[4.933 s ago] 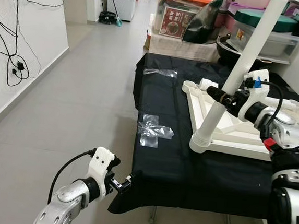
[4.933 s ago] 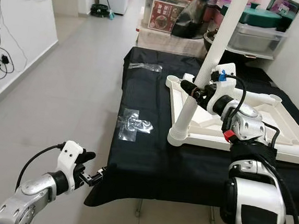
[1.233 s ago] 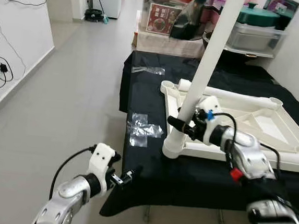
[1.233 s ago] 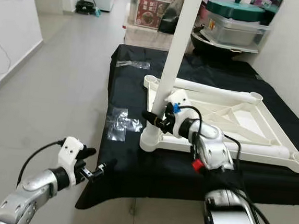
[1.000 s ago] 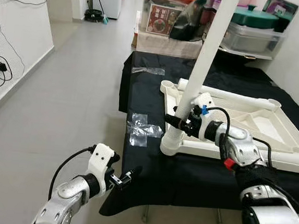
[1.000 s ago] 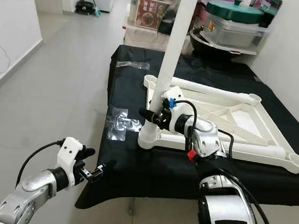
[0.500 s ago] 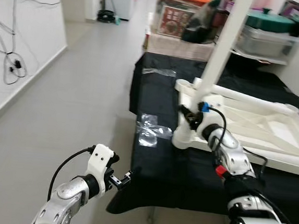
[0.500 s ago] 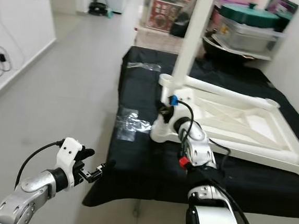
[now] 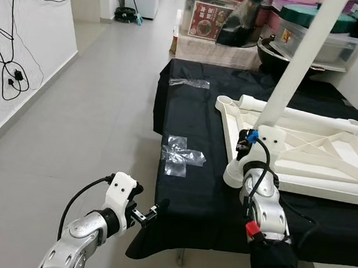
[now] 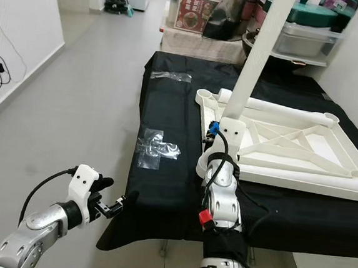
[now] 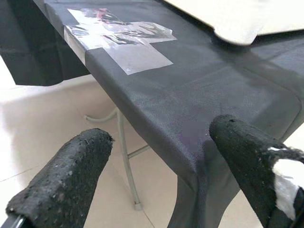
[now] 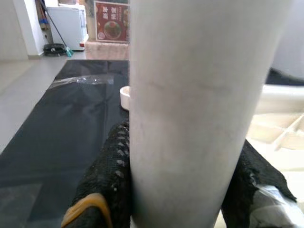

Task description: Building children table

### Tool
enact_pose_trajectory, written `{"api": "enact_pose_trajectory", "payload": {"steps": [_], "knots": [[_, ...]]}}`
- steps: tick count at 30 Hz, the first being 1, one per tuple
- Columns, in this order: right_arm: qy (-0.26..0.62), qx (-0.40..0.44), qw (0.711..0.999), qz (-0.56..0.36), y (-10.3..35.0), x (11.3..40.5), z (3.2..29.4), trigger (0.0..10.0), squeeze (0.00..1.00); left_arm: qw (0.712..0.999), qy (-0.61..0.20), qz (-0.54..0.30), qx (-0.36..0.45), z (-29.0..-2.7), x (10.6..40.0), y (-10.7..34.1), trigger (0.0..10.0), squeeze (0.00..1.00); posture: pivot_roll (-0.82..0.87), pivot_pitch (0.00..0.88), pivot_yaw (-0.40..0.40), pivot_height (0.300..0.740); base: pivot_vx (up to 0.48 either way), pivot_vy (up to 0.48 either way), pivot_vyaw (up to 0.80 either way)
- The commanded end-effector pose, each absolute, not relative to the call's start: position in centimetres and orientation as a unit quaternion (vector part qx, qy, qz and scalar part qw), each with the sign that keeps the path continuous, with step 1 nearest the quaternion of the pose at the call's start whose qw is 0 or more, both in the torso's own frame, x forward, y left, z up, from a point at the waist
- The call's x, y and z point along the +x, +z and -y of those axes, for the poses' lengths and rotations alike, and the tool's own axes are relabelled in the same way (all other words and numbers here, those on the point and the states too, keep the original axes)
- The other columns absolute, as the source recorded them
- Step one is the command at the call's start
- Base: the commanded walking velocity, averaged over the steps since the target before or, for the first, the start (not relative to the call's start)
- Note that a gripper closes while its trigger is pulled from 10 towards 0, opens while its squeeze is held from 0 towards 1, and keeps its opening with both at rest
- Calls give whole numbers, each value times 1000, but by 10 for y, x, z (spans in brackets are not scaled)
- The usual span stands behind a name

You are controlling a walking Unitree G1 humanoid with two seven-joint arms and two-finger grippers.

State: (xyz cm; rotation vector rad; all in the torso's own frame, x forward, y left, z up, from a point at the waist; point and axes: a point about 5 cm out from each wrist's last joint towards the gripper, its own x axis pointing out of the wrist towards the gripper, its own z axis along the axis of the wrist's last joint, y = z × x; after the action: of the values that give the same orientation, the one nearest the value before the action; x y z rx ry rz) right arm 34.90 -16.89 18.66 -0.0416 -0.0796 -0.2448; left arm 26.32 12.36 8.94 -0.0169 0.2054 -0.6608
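The left gripper [image 9: 149, 213] is held just off the near left corner of the black cloth [image 9: 196, 120], its fingers spread wide around nothing. Clear tape [image 9: 180, 155] is stuck on the cloth, left of the upturned tabletop [image 9: 303, 151]. At the tabletop's near left corner, the leg [image 9: 291, 68] is clamped by the right gripper [image 12: 183, 190].

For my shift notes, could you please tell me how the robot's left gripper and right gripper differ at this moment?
The left gripper is open and holds nothing, while the right gripper is shut on the white table leg. The left gripper hovers low, just off the corner of the black tablecloth; the right gripper is up over the table, low on the leg above the white tabletop frame. Both have black fingers.
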Motion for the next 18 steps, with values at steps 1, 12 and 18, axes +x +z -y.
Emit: {"api": "enact_pose_trajectory", "payload": {"steps": [1,12,18], "knots": [[-115,-34,985,123,229,348,166,10000,1000,940,-325,-106,-6,-122,261,86,10000,0,-11,0,-126,740,0,0,0],[15,-34,988,149,242,354,167,10000,0,939,-326,-107,-6,-122,261,86,10000,0,-7,0,-122,740,0,0,0],[184,-90,973,103,236,367,177,10000,0,939,-327,-109,-3,-122,261,85,10000,0,-11,0,-120,740,0,0,0]]}}
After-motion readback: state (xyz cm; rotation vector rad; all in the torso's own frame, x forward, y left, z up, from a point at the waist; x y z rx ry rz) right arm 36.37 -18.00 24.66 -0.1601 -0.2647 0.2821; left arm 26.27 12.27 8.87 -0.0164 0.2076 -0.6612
